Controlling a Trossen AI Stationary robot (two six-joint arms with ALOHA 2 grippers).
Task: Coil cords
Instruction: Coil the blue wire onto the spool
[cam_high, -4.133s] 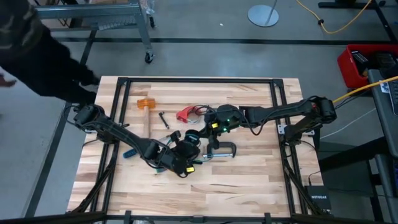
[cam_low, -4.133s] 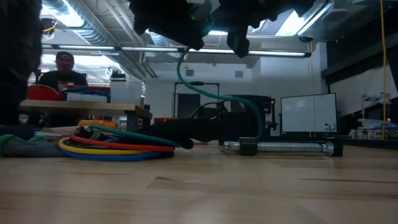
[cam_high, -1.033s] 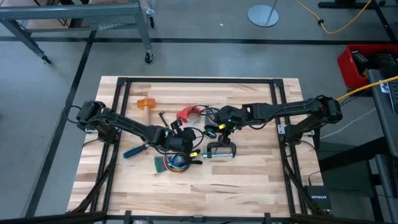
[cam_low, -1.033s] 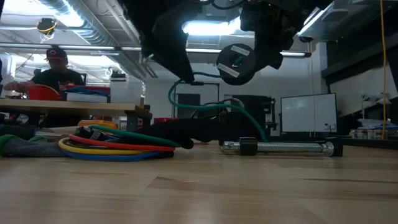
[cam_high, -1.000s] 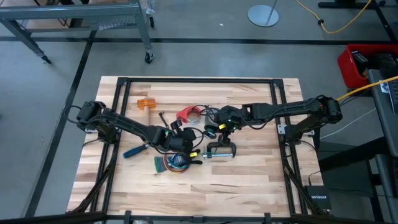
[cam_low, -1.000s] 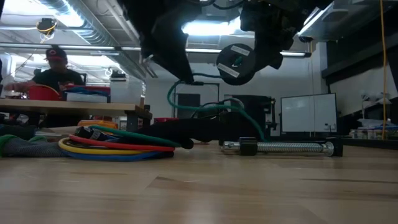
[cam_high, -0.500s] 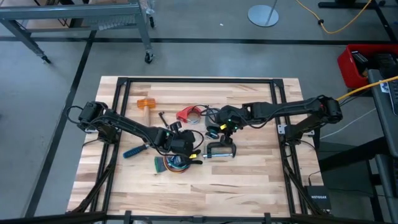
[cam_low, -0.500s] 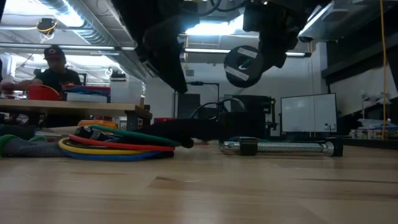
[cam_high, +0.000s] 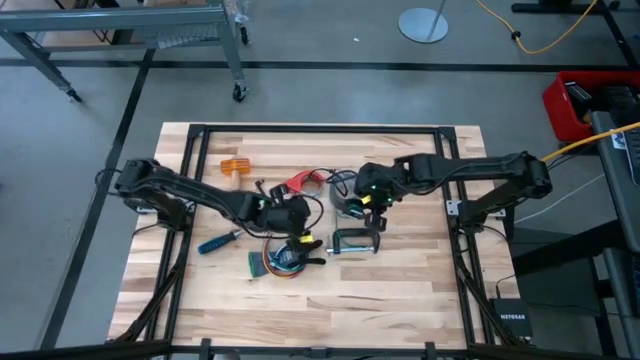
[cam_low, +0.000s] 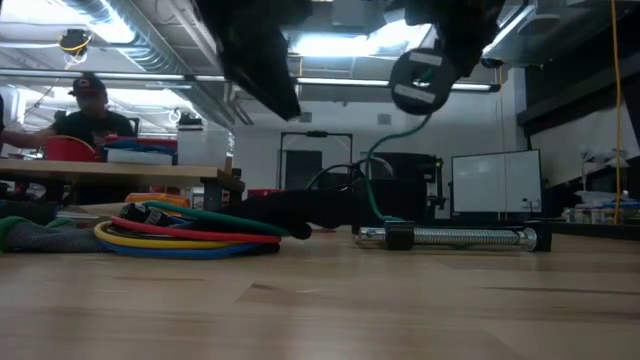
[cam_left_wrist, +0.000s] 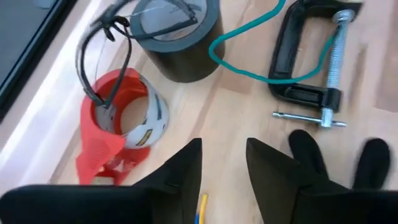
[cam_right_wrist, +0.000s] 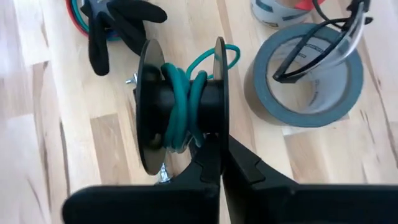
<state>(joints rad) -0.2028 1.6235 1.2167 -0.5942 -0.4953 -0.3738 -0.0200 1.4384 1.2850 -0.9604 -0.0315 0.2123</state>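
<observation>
The right jaws (cam_right_wrist: 214, 155) are closed on one flange of a black spool (cam_right_wrist: 180, 102), held up off the bench (cam_high: 400, 290). A teal cord (cam_right_wrist: 183, 99) is wound in a few turns round the spool's core, and its free end trails down over the C-clamp (cam_left_wrist: 311, 59) lying below. The left jaws (cam_left_wrist: 224, 165) stand open with nothing between them, above the bench near a red tape roll (cam_left_wrist: 124, 118) and a grey tape roll (cam_left_wrist: 177, 31). A looped multicoloured bundle (cam_low: 185, 235) of yellow, red, blue and green lies flat on the bench just beside the left jaws.
</observation>
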